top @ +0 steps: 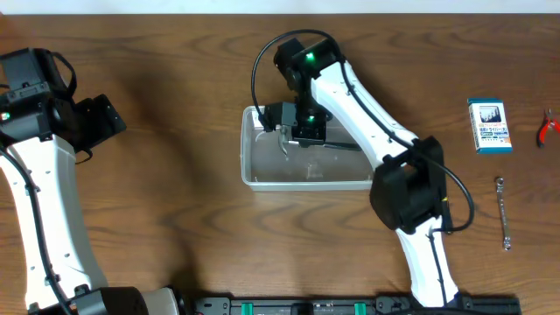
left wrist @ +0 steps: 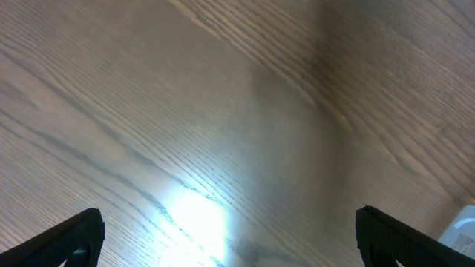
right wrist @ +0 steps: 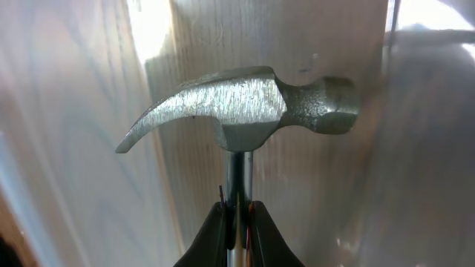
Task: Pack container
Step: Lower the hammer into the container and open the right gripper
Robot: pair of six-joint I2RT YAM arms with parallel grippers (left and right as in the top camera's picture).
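The clear plastic container (top: 262, 182) lies at the middle of the table. My right gripper (top: 308, 131) hangs over its left half, shut on the metal shaft of a claw hammer (right wrist: 237, 107). In the right wrist view the right gripper (right wrist: 237, 222) pinches the shaft just below the steel head, and the head sits low between the container's see-through walls (right wrist: 427, 163). My left gripper (top: 105, 122) is far to the left, above bare wood. In the left wrist view the left gripper (left wrist: 228, 222) is wide open with nothing between its fingertips (left wrist: 82, 233).
A blue-and-white box (top: 489, 125), red-handled pliers (top: 548, 129) and a slim wrench (top: 502, 213) lie on the table's right side. A pale rounded corner (left wrist: 462, 228) shows at the right edge of the left wrist view.
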